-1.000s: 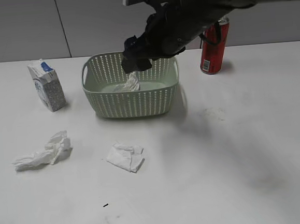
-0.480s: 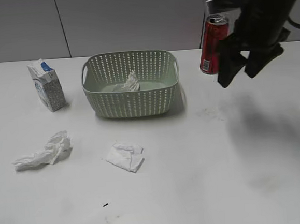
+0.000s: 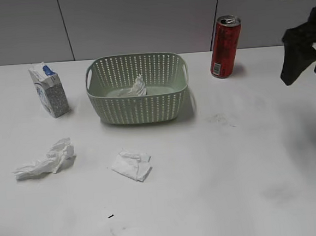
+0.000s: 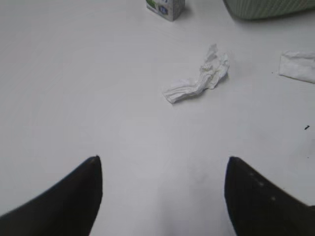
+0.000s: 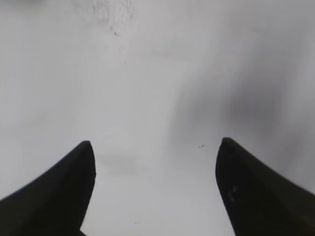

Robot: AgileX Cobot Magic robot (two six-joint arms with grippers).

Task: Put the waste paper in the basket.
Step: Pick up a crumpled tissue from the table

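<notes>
The sage-green basket (image 3: 139, 100) stands at the back middle of the white table, with one crumpled white paper wad (image 3: 135, 88) inside it. A second wad (image 3: 45, 161) lies on the table at the front left; it also shows in the left wrist view (image 4: 199, 82). A third, flatter wad (image 3: 132, 164) lies in front of the basket and at the right edge of the left wrist view (image 4: 299, 66). My right gripper (image 3: 302, 63) hangs open and empty at the far right, above bare table (image 5: 155, 147). My left gripper (image 4: 162, 164) is open and empty, out of the exterior view.
A white-and-blue speckled carton (image 3: 49, 89) stands upright left of the basket. A red can (image 3: 225, 46) stands right of the basket at the back. Faint dark smudges mark the table right of the basket.
My right arm has swung from over the basket to the far right edge, empty. The wad it left stays in the basket. The other two wads have not moved.
</notes>
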